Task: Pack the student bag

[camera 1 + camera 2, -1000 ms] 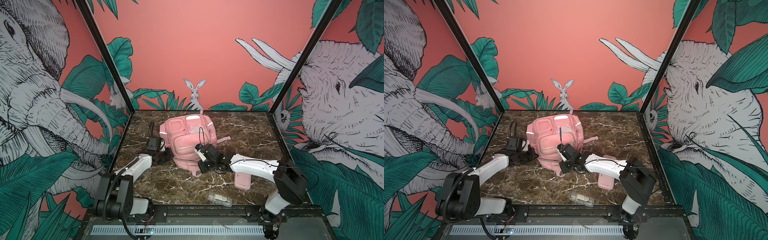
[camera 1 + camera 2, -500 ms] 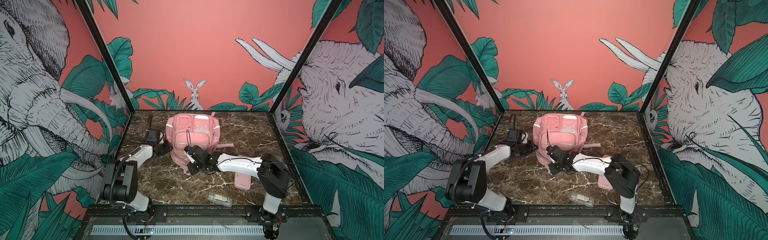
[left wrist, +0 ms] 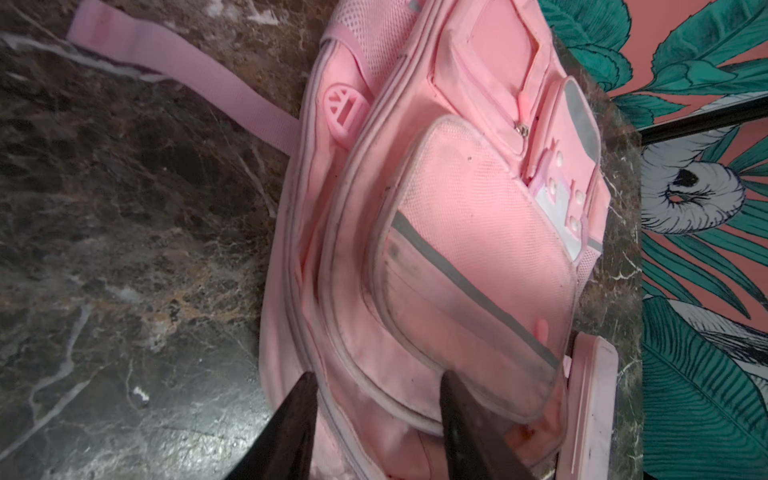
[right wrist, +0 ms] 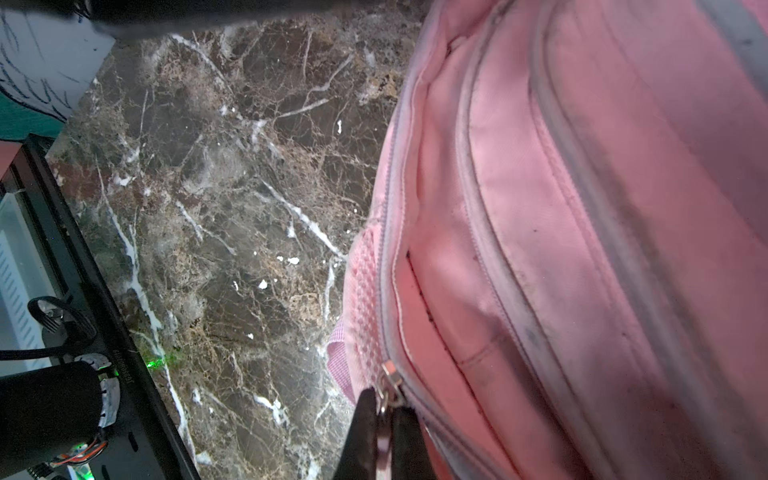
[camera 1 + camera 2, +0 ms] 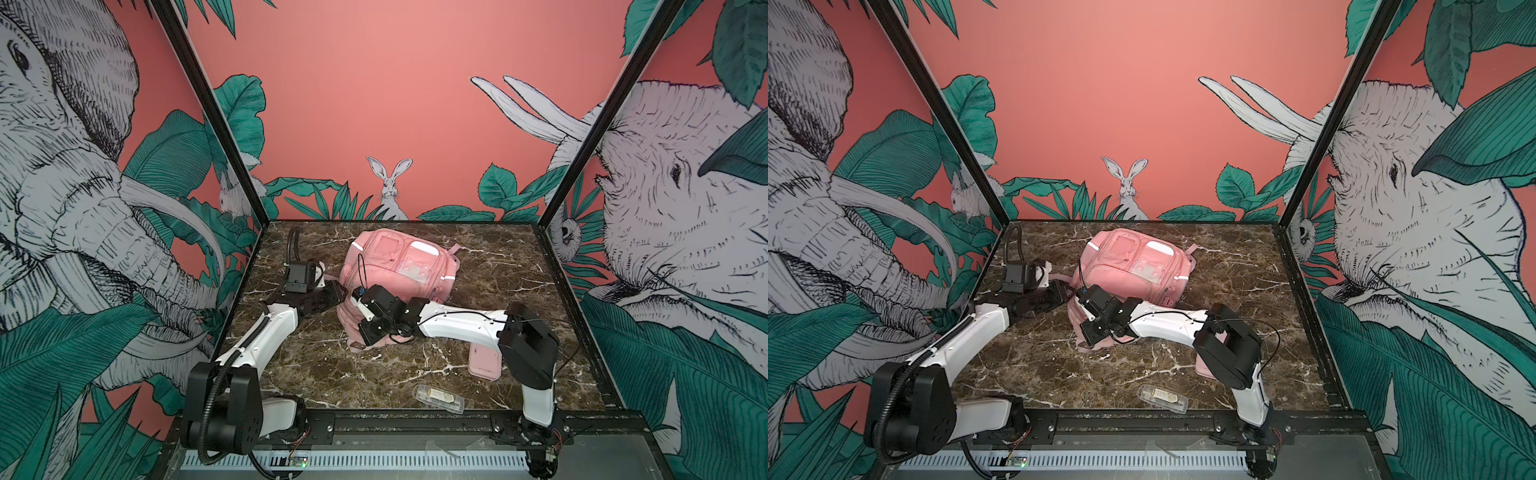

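Note:
The student bag is a large pink backpack lying front-up at the back middle of the marble table. My left gripper is at its left side. In the left wrist view that gripper is open, its dark fingers straddling the bag's seamed edge without pinching it. My right gripper reaches across the bag's near end. In the right wrist view the right gripper is shut on the silver zipper pull at the edge of the bag, where the zip gapes open.
A flat pink pencil case lies under the right forearm, to the right of the bag. A small clear plastic box sits near the front rail. A loose pink strap trails off the bag toward the left wall.
The left gripper has opened and let go of the bag. The right gripper has carried the zipper pull leftward, and the bag has turned and shifted to the right.

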